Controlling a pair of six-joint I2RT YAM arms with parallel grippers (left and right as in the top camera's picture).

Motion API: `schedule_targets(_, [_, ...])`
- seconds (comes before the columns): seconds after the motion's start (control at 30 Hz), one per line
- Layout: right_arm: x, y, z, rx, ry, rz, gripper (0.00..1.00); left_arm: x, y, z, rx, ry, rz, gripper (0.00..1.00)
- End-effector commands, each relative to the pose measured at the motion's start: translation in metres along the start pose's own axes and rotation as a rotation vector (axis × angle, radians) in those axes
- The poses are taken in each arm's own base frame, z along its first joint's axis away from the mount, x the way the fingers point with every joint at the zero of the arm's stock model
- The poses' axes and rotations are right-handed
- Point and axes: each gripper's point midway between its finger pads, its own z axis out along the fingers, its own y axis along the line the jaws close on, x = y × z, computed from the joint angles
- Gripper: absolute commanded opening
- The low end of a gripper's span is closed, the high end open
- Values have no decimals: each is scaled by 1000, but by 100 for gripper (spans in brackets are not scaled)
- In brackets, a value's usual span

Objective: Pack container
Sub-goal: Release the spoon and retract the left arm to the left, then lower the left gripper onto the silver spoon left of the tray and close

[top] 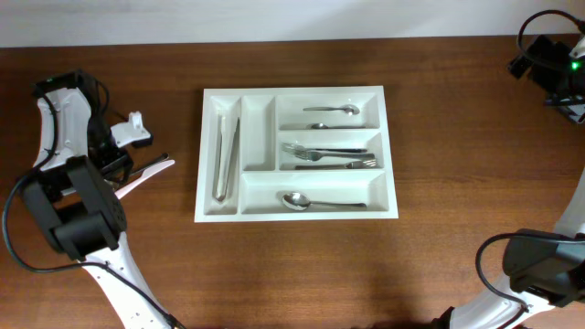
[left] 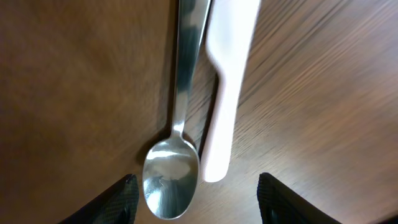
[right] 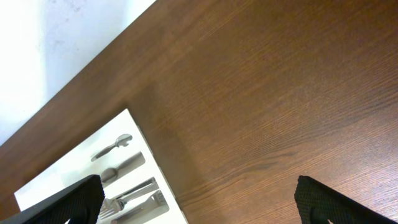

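Two loose pieces, a steel teaspoon [left: 171, 180] and a white plastic utensil [left: 227, 93], lie side by side on the brown wooden desk [top: 302, 265], left of the large white five-compartment plastic cutlery tray [top: 258, 132]. The tray sits mid-desk, sorted by type: steel tongs [top: 226, 155], small spoons [top: 331, 111], forks [top: 329, 157], one big spoon [top: 320, 201]. Left claw [left: 199, 202] is partly open, straddling both loose pieces and gripping nothing, probably lining up a pick. Right claw [right: 199, 208] is spread and empty, over bare desk away from the tray.
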Motion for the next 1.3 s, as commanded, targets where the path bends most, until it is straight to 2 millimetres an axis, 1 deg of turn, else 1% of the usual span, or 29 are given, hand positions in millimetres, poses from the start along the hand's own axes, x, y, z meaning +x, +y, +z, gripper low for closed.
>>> schedule_targets(0.0, [-1, -5, 1, 16, -3, 5, 99, 28, 11, 10, -11, 82, -67, 63])
schedule_targets(0.1, [-1, -5, 1, 16, -3, 5, 99, 31, 22, 11, -45, 59, -185, 63])
schedule_targets(0.2, [-1, -5, 1, 16, -3, 5, 99, 26, 29, 12, -55, 1, -321, 64])
schedule_targets(0.33, [-1, -5, 1, 16, -3, 5, 99, 11, 22, 12, 24, -116, -530, 64])
schedule_targets(0.43, [-1, -5, 1, 16, -3, 5, 99, -9, 5, 6, 183, -239, -684, 64])
schedule_targets(0.47, [-1, -5, 1, 16, -3, 5, 99, -14, -1, 3, 240, -278, -709, 55])
schedule_targets(0.5, [-1, -5, 1, 16, -3, 5, 99, -17, -6, 0, 296, -311, -745, 50])
schedule_targets(0.53, [-1, -5, 1, 16, -3, 5, 99, -16, -8, -2, 340, -334, -789, 41])
schedule_targets(0.57, [-1, -5, 1, 16, -3, 5, 99, -14, -10, -5, 374, -354, -824, 35])
schedule_targets(0.6, [-1, -5, 1, 16, -3, 5, 99, -11, -10, -7, 393, -368, -838, 34])
schedule_targets(0.7, [-1, -5, 1, 16, -3, 5, 99, 13, -7, -16, 374, -359, -882, 34])
schedule_targets(0.77, [-1, -5, 1, 16, -3, 5, 99, 25, -2, -31, 347, -395, -906, 34])
schedule_targets(0.8, [-1, -5, 1, 16, -3, 5, 99, 30, -1, -42, 328, -418, -914, 33])
schedule_targets(0.9, [-1, -5, 1, 16, -3, 5, 99, 44, -2, -81, 240, -483, -921, 33])
schedule_targets(0.97, [-1, -5, 1, 16, -3, 5, 99, 50, -9, -112, 171, -529, -913, 33])
schedule_targets(1.03, [-1, -5, 1, 16, -3, 5, 99, 60, -22, -145, 95, -565, -916, 33])
schedule_targets(1.1, [-1, -5, 1, 16, -3, 5, 99, 74, -36, -169, 27, -568, -963, 37])
schedule_targets(1.2, [-1, -5, 1, 16, -3, 5, 99, 96, -51, -192, -32, -591, -1062, 41])
schedule_targets(1.27, [-1, -5, 1, 16, -3, 5, 99, 108, -59, -195, -34, -599, -1116, 45])
